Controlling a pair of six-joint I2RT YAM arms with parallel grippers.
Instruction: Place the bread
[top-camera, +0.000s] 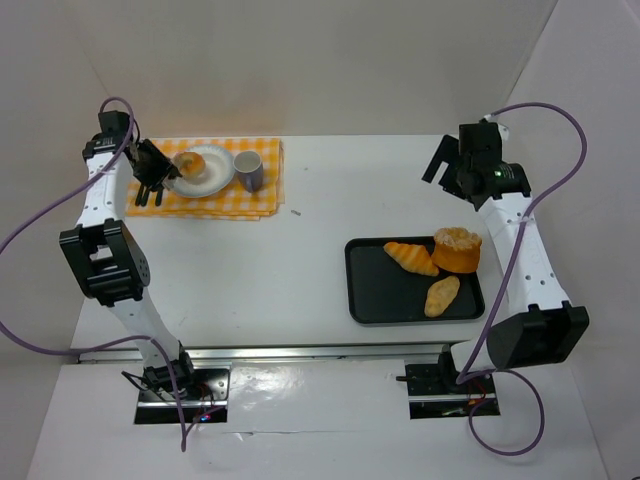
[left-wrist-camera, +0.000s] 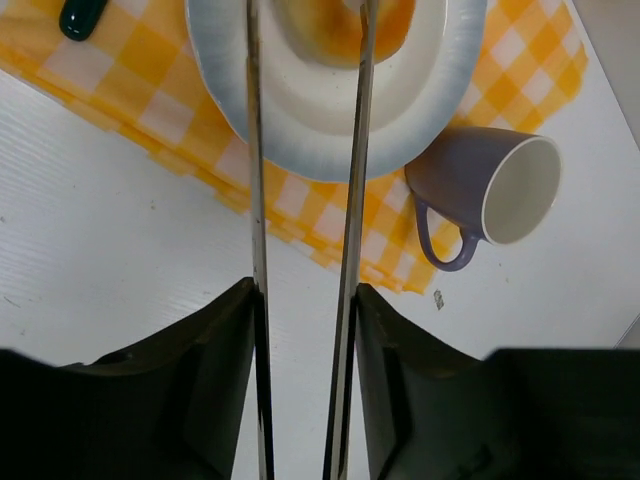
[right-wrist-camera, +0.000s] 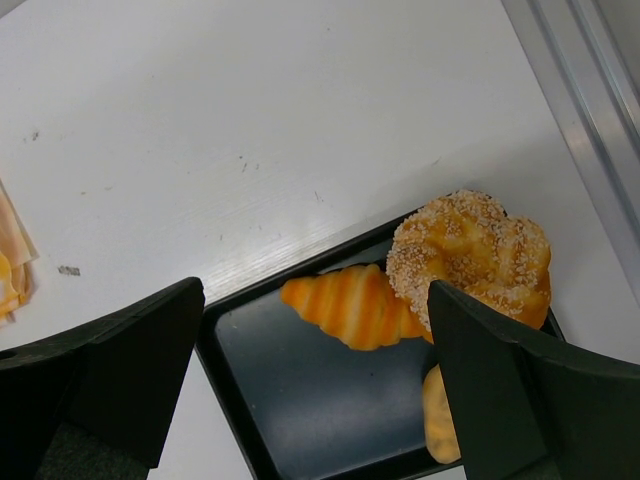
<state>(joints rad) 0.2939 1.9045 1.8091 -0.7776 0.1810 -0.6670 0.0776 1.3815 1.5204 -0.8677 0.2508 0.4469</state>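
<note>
A golden bread roll (top-camera: 192, 162) sits on a white plate with a grey-blue rim (top-camera: 215, 185) on the yellow checked cloth (top-camera: 230, 205) at the far left. My left gripper (top-camera: 180, 168) reaches it from the left. In the left wrist view the thin metal arms of the tongs it holds run up to the roll (left-wrist-camera: 315, 35), over the plate (left-wrist-camera: 300, 150), and the gripper (left-wrist-camera: 307, 8) is partly open above the roll. My right gripper (top-camera: 445, 165) is open and empty, raised behind the black tray (top-camera: 380, 290), as its wrist view (right-wrist-camera: 312, 300) confirms.
A purple cup (top-camera: 248, 170) stands on the cloth right of the plate (left-wrist-camera: 500, 190). The tray (right-wrist-camera: 300, 400) holds a croissant (right-wrist-camera: 350, 305), a sesame bun (right-wrist-camera: 470, 250) and a small loaf (right-wrist-camera: 438, 420). A dark green object (left-wrist-camera: 80, 15) lies on the cloth.
</note>
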